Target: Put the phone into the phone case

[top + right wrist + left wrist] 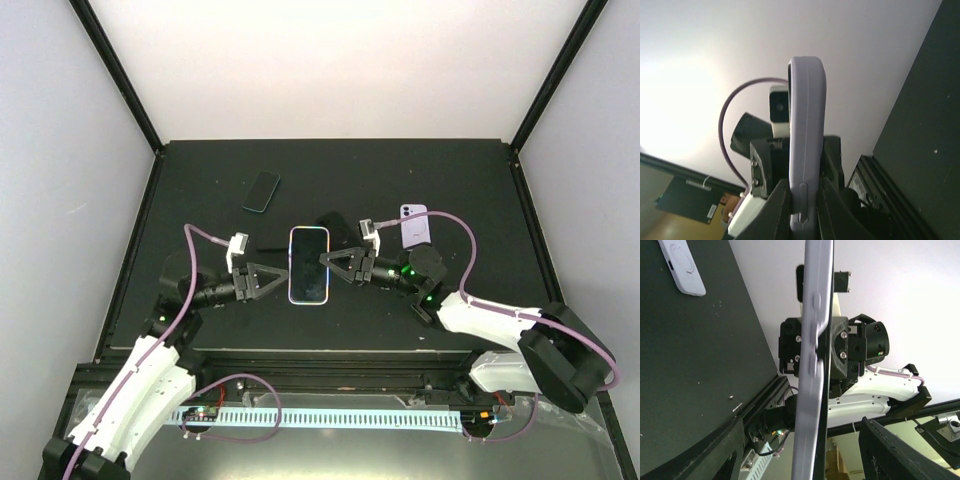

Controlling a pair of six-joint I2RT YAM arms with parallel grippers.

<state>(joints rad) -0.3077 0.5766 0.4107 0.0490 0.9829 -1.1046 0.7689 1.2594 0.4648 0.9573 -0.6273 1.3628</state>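
Evidently the phone [309,265] sits in its case [807,140], held flat between the arms with its long axis pointing away from the bases. The right gripper [333,262] has its jaws pinching the right edge. The left gripper [283,277] is at the left edge, jaws spread.

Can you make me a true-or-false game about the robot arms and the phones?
1. The right gripper has its jaws pinched on the phone in the middle. True.
2. The left gripper is squeezing that phone too. False: its jaws stand open, one on each side of the phone.
3. A dark phone lies flat on the table, and no gripper touches it. True.
4. The lilac phone-shaped thing lies on the left arm's side. False: it lies on the right arm's side, just beyond the right gripper.
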